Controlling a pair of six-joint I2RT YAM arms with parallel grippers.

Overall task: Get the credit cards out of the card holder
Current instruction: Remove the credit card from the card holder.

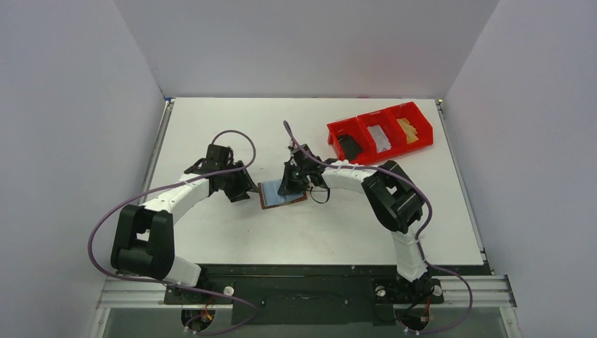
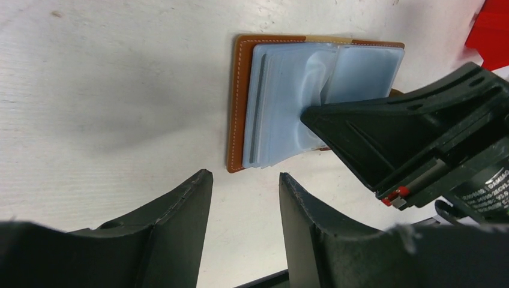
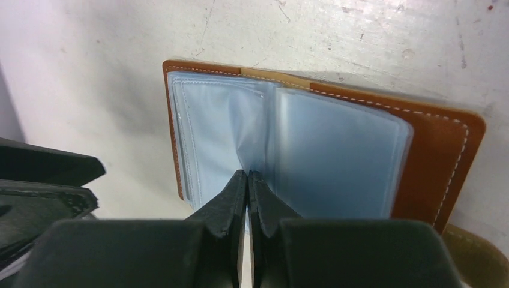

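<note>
Right gripper [image 3: 247, 175] clamped shut at the middle fold of the card holder [image 3: 444, 156]
It's lying open mid table [image 1: 211, 127], my left gripper [image 2: 243, 180] gaping empty beside it. Can't see any credit cards pulled out, so I reckon nearly everything's left.

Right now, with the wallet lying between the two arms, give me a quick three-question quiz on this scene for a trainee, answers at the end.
1. True or false: the card holder lies open, its pale pockets facing up.
2. Which gripper has its fingers shut? A) left gripper B) right gripper C) both
3. Fill in: the red bin has ___ compartments.
Key: 1 true. 2 B; the left gripper's fingers stand apart. 3 three.
</note>
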